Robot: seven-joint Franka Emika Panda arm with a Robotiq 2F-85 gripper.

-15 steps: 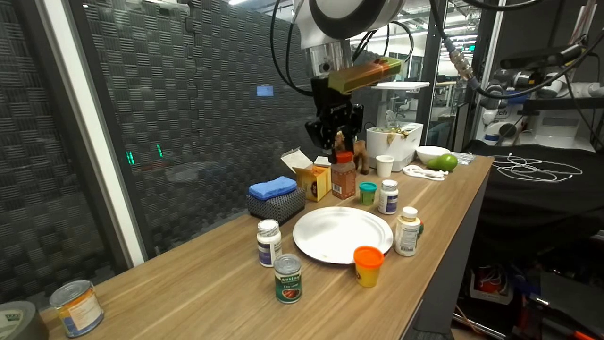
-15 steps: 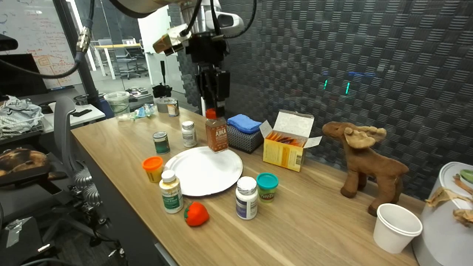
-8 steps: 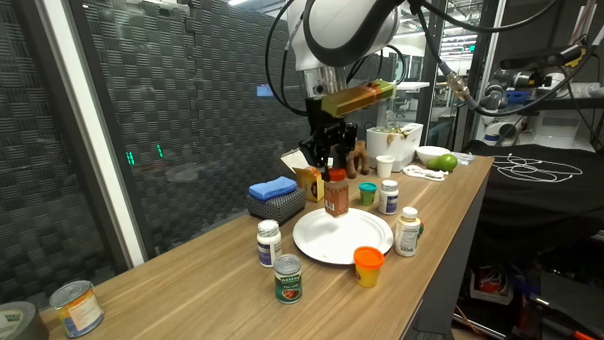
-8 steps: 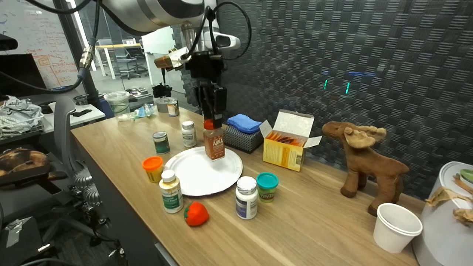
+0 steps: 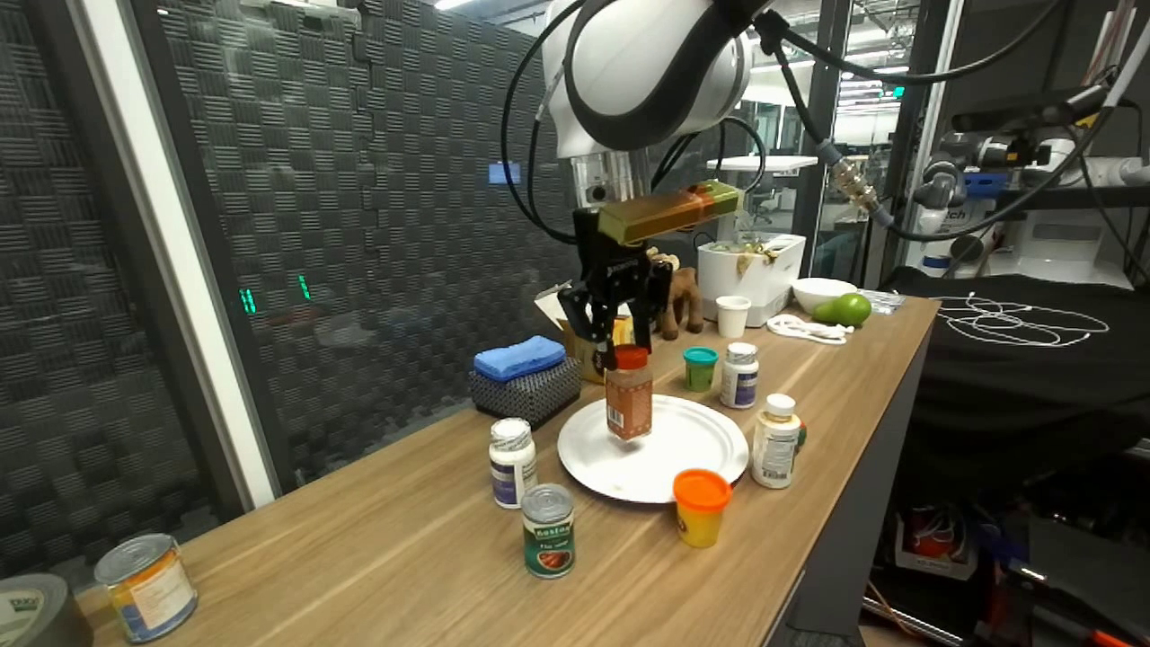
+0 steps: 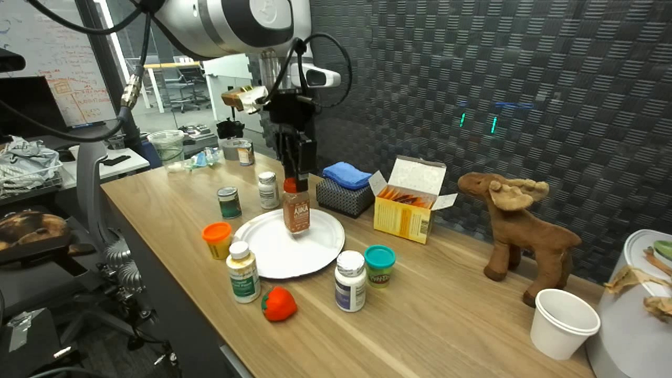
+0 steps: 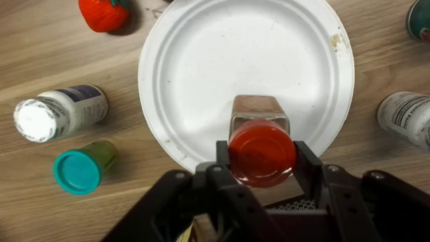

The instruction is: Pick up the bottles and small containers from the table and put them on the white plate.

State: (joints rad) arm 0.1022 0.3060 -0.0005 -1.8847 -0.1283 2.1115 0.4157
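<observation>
- Your gripper (image 7: 261, 151) is holding the AJIKA spice jar (image 6: 297, 212), its fingers (image 7: 307, 156) pressing both sides of the red lid (image 5: 631, 358).
- In both exterior views, the jar is appearing near mid-frame, nearly upright over the white plate (image 6: 268, 257); whether it is touching, you cannot tell.
- You are seeing squarish sides in brownish red, with white lettering.
- In the wrist view, the round lid is gleaming at lower center, the jar's clear shoulder showing behind.
</observation>
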